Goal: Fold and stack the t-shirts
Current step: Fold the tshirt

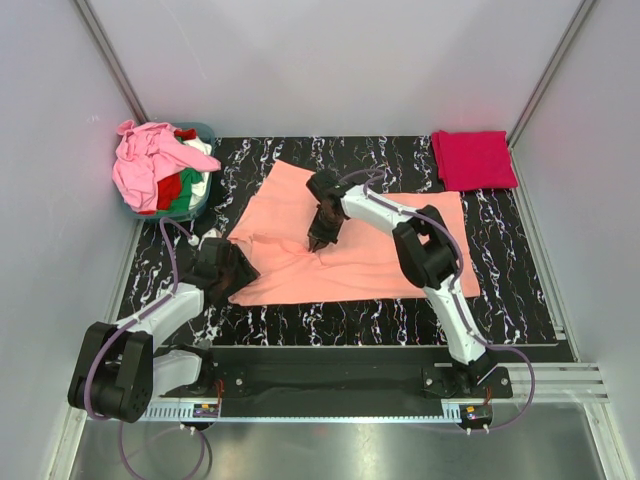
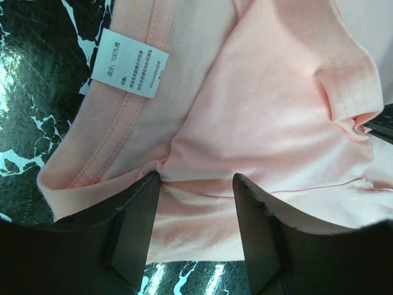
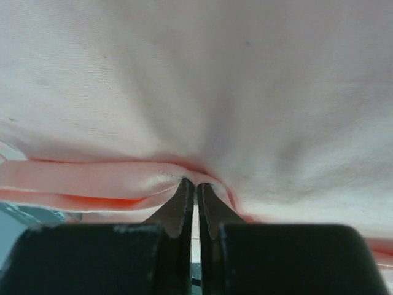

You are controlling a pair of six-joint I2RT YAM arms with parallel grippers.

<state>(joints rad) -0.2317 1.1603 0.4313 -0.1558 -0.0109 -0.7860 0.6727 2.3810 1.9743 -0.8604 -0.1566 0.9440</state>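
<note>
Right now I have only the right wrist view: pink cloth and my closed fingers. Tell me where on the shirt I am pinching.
Observer: The right gripper pinches the salmon shirt near its middle. The shirt lies spread on the table.
Operator: Give me the left arm.
Observer: The left gripper stands open over the shirt's collar end, on the left, close to the white label.
Operator: Report the stack.
Observer: One folded crimson shirt lies at the far right corner. The other shirts are heaped in the teal tub at the far left.
</note>
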